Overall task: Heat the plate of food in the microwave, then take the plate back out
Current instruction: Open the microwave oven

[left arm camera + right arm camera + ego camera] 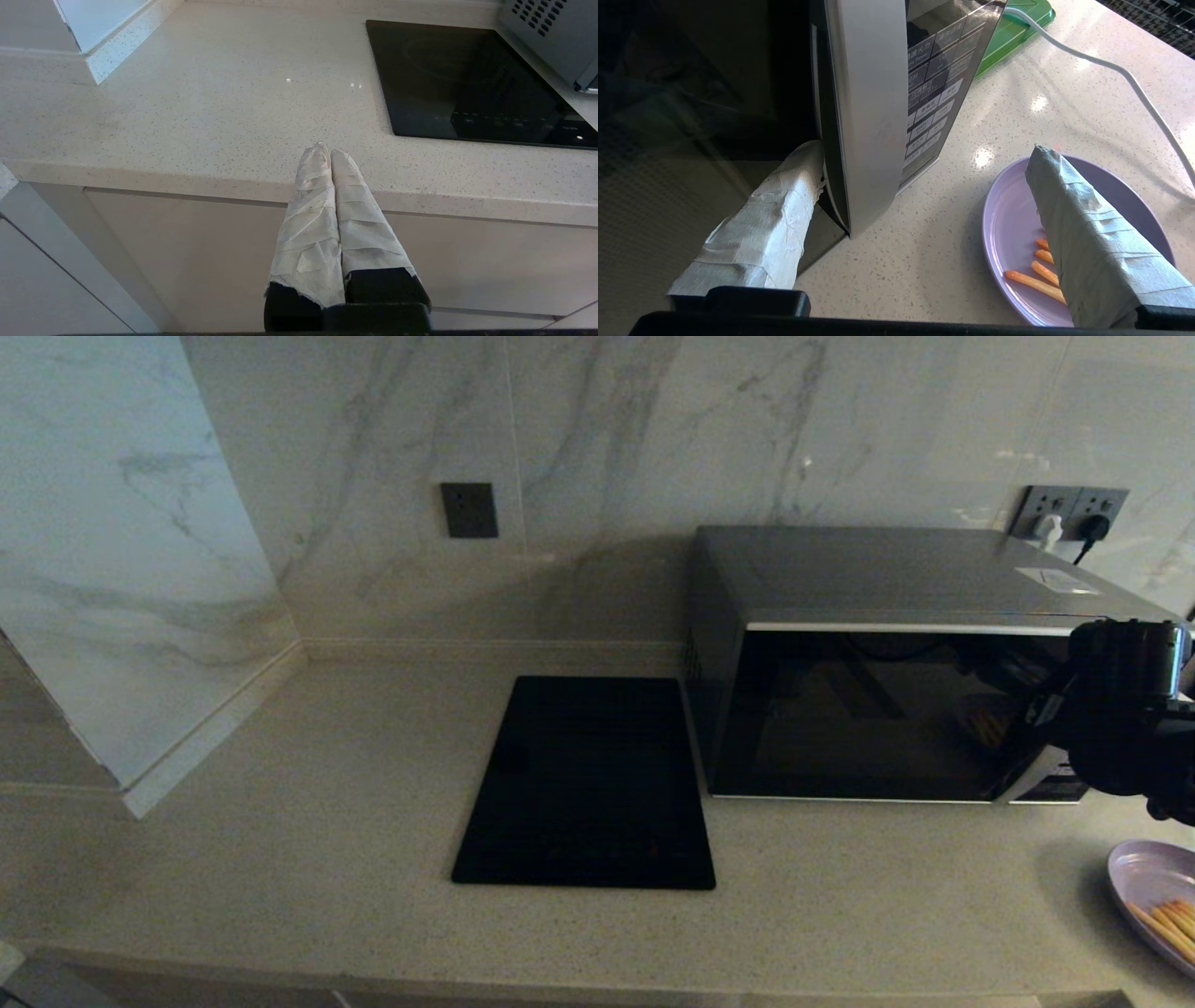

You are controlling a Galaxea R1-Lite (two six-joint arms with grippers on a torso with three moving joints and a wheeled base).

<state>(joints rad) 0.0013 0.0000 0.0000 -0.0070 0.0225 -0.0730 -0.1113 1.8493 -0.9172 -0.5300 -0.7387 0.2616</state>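
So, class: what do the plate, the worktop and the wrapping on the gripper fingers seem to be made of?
Plate of food: probably smooth plastic or glazed ceramic, lilac with a soft sheen. Worktop: polished speckled stone or composite, showing bright light spots. Right gripper fingers: wound in pale, creased cloth-like tape.

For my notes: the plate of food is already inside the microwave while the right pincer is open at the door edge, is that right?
Not quite: the plate of food sits on the counter beside the microwave, as the right wrist view shows. The right pincer is indeed open at the door edge.
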